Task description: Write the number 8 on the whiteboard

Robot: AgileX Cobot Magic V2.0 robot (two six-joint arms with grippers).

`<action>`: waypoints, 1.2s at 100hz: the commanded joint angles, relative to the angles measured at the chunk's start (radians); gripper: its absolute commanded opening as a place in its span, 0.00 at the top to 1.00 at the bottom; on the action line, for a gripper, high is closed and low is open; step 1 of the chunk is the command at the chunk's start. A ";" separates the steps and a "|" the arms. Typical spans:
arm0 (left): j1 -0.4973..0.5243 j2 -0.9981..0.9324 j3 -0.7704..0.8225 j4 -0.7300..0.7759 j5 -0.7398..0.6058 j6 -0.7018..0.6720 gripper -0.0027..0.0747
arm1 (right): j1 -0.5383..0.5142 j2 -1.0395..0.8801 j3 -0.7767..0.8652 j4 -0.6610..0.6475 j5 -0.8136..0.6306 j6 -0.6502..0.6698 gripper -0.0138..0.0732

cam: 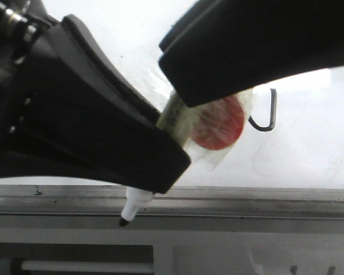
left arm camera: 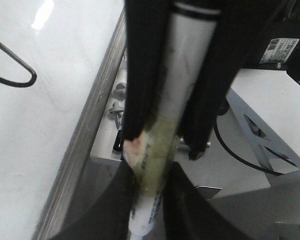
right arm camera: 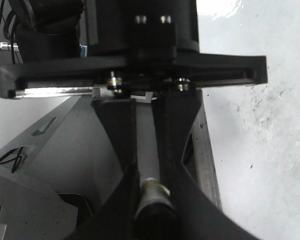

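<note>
Glossy white and glaring, the whiteboard (cam: pixel 309 143) is filling the background with a partial black marker line (cam: pixel 266 117) lying beside the left gripper (left arm camera: pixel 155 150), which is pinching a marker (left arm camera: pixel 182 75), while the right gripper (right arm camera: pixel 150 200) is clamping the same marker (right arm camera: pixel 150 145).

Glare washes out the whiteboard (cam: pixel 309 143); the close dark pincer (cam: pixel 178 137) looks blurred.

Both pincers are clamped tight, the left pincer (left arm camera: pixel 162 150) and right pincer (right arm camera: pixel 150 200) pressed close together.
</note>
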 commanded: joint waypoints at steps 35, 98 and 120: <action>0.003 -0.001 -0.032 -0.057 -0.035 -0.040 0.99 | -0.001 -0.015 -0.034 0.068 -0.038 0.039 0.68; 0.003 0.000 -0.032 -0.179 -0.253 -0.157 0.99 | -0.179 -0.373 -0.034 0.062 -0.212 0.092 0.83; 0.003 0.045 -0.032 -0.339 -0.376 -0.157 0.99 | -0.190 -0.410 -0.030 0.062 -0.201 0.133 0.92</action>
